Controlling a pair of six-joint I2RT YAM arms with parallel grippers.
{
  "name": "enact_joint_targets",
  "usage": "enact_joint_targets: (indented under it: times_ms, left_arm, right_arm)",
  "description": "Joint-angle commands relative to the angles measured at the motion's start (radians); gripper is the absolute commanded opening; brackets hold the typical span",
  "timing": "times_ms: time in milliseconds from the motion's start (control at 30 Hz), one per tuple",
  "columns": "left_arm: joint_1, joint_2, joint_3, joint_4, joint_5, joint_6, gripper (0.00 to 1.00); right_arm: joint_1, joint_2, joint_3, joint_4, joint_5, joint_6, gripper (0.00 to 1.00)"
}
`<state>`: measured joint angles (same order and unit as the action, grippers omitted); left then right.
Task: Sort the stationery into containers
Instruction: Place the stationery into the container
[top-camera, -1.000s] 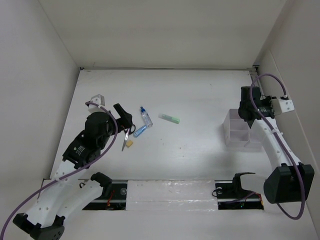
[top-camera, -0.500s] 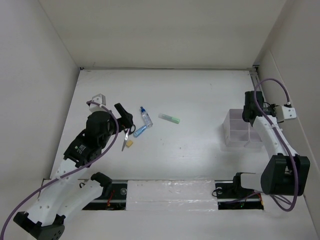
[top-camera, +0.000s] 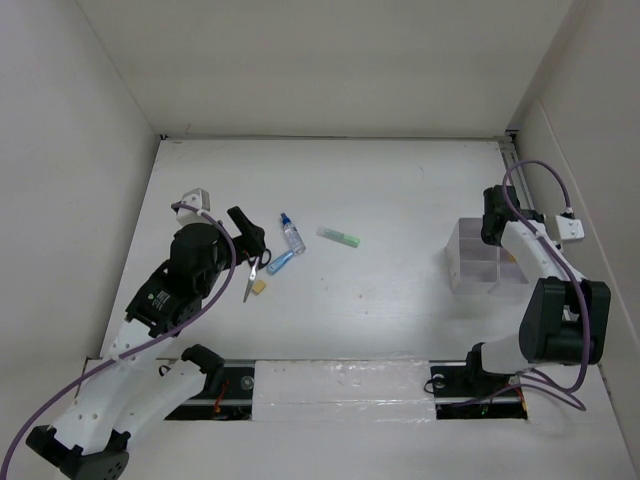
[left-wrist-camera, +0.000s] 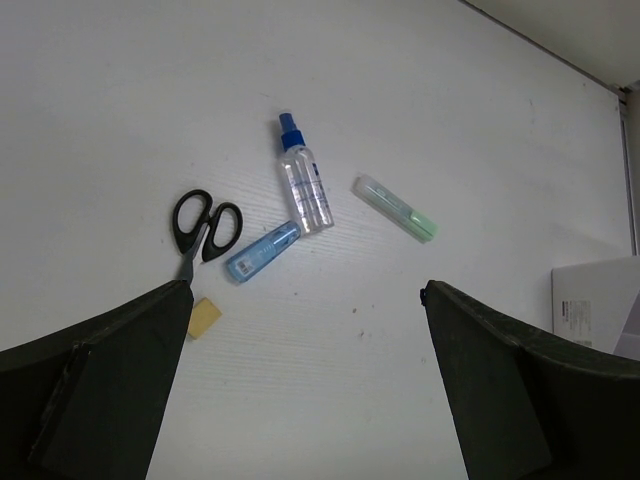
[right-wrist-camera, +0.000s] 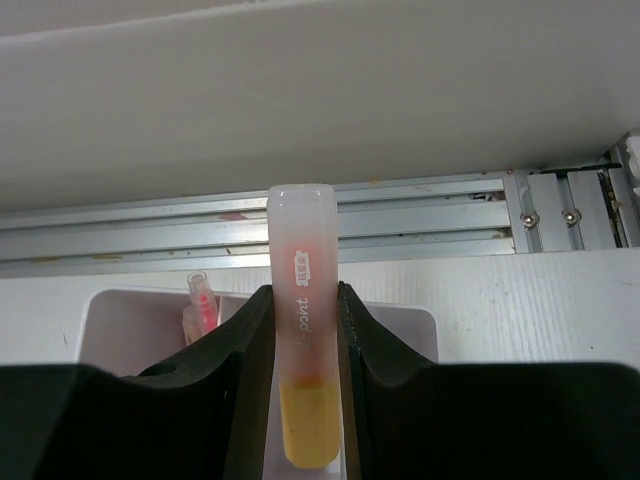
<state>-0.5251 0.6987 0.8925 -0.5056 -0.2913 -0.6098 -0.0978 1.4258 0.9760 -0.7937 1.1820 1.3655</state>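
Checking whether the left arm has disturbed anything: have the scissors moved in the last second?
No. The scissors lie where they were, blade tip still next to the yellow eraser, which has not moved either.

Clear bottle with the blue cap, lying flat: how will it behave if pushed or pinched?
The clear bottle lies on its side and looks round, so a sideways push would probably roll it. Its smooth plastic may slip in the jaws. Small, so likely light.
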Motion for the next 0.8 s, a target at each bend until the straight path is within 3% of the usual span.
enact_joint_targets:
  times_ms: [0,767]
  left_arm:
    - [0.004,-0.002,0.014,0.015,-0.011,0.015,1.0]
    - [0.004,-0.021,0.014,0.015,0.007,0.015,1.0]
  right_arm:
    - [-0.006,-0.024,0.037,-0.029,0.05,0.043,0.0]
    - [0.003,-0.005,0.03,0.115,-0.015,-0.065,0.01]
